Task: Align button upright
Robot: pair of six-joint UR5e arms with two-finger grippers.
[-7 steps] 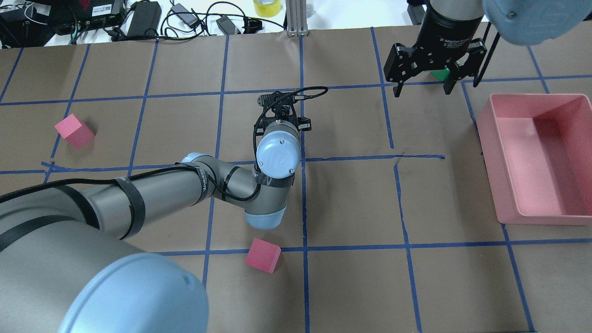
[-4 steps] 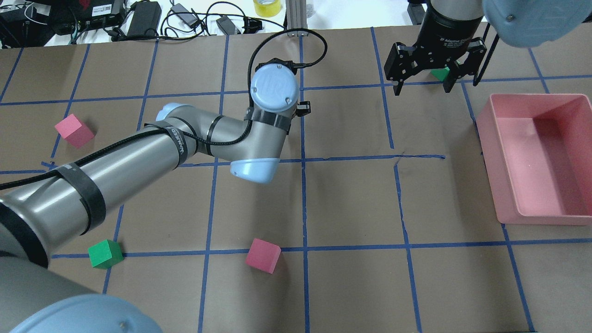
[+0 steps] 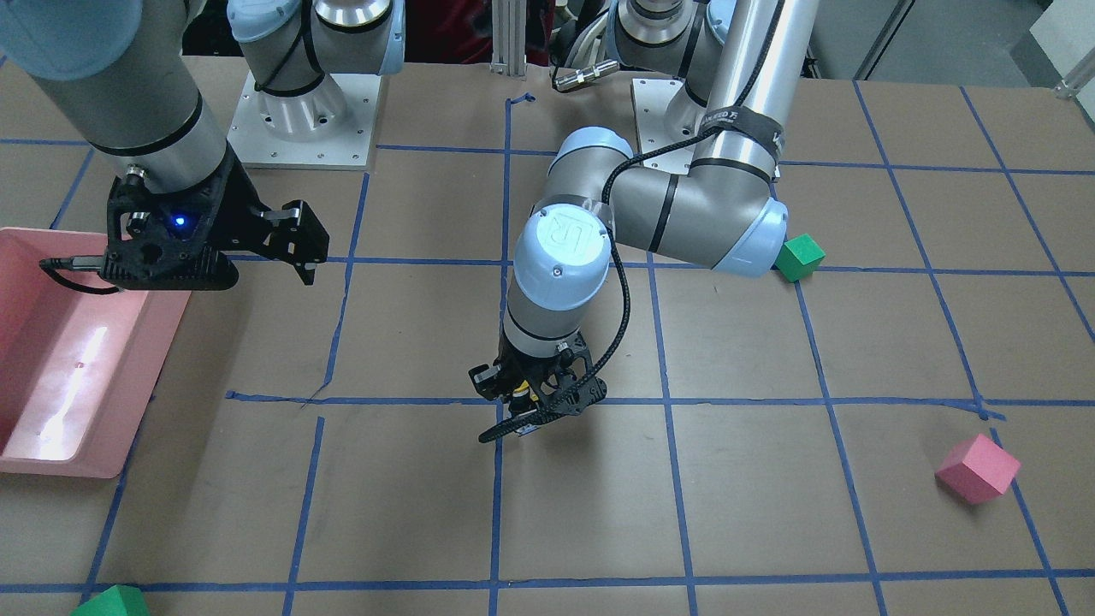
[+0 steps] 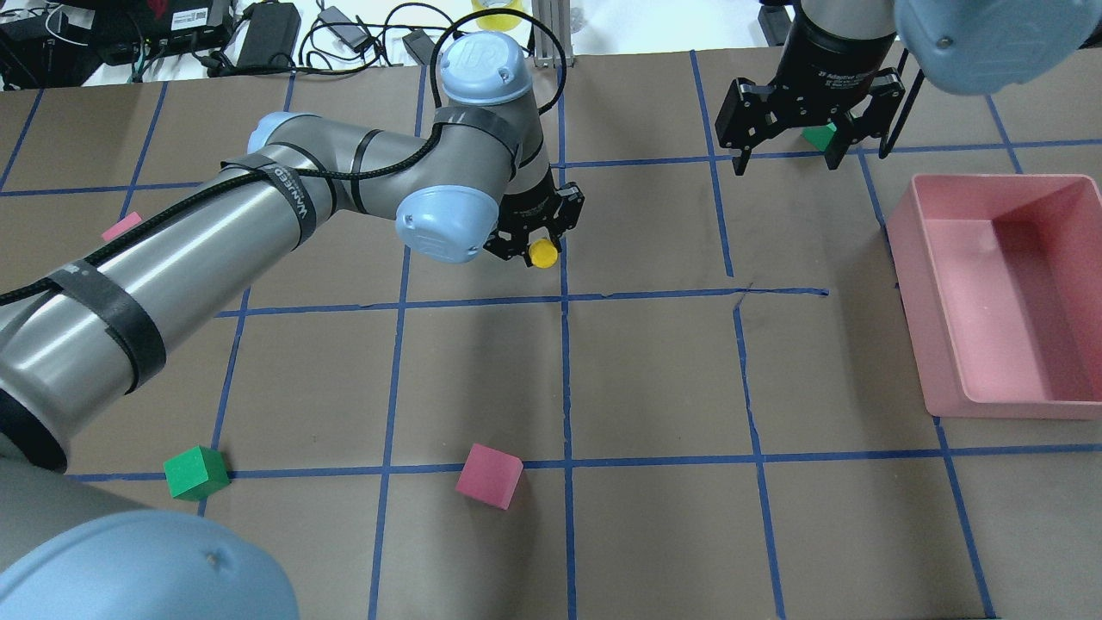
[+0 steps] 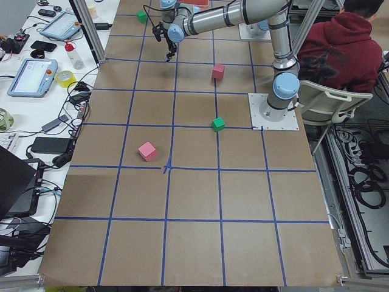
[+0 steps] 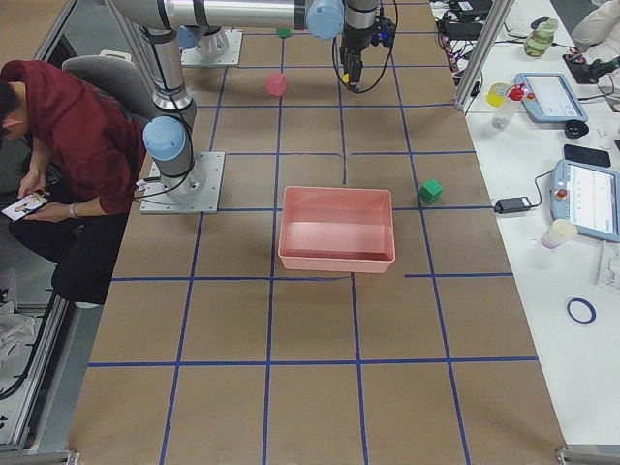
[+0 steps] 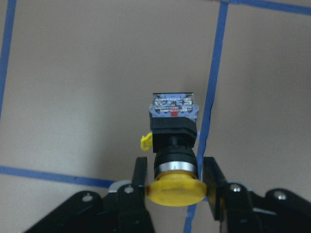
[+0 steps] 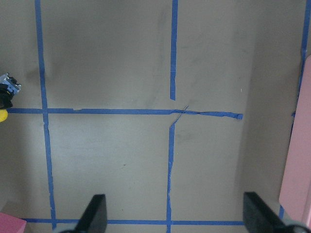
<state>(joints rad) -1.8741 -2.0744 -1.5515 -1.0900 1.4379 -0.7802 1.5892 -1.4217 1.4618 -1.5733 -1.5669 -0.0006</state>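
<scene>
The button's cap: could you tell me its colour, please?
Yellow; the button, held in the left gripper, shows it best in the left wrist-mounted view.

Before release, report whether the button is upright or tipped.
Tipped: the button lies sideways in the left end effector, cap toward the wrist camera, base pointing away.

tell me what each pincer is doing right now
left pincer: closed on the button
right pincer: open, holding nothing

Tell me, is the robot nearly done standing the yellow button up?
About halfway. Done: the left pincer is shut on the neck of the button, under its yellow cap. In hand: it holds the button tilted, not upright. Left: stand it on its blocky base and let go. The right pincer hangs open, empty.
</scene>
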